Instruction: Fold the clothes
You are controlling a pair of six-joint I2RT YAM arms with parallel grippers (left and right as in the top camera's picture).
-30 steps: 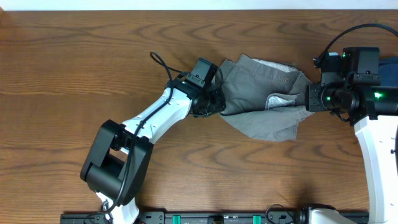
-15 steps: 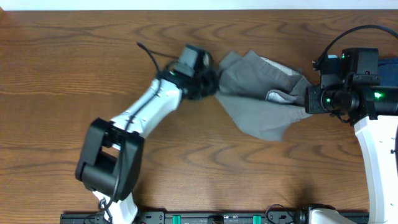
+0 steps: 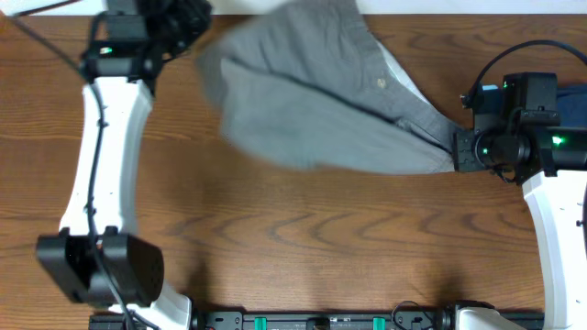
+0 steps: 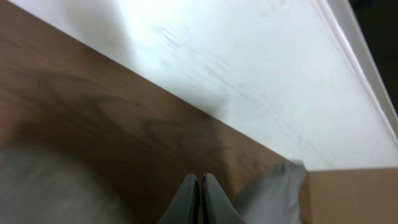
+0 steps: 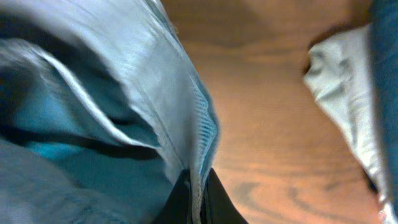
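**Operator:** Entry, shorts. Where do they sit?

**Notes:** Your shorts (image 3: 303, 101) are pulled out long across the far half of the table (image 3: 275, 238). They run from its far left corner down to its right side. The grey outer face is up. A button (image 3: 379, 82) and a strip of pale lining (image 3: 406, 92) show on the side nearest the table's far edge. The left end is blurred and looks lifted off the table. Whether the middle touches the wood, I cannot tell.

**Operator:** Grippers?

**Notes:** Your left gripper (image 4: 199, 198) has its fingers pressed together, with grey cloth on either side of them. From overhead it sits over the table's far left corner, and the shorts run straight into it, so it is pinching the cloth there. Past that edge of the table lies a white surface (image 4: 249, 74). Your right gripper (image 5: 196, 193) is clamped on a stitched edge of the shorts, high over the table's right side. The cloth runs from it toward the far left of the table.
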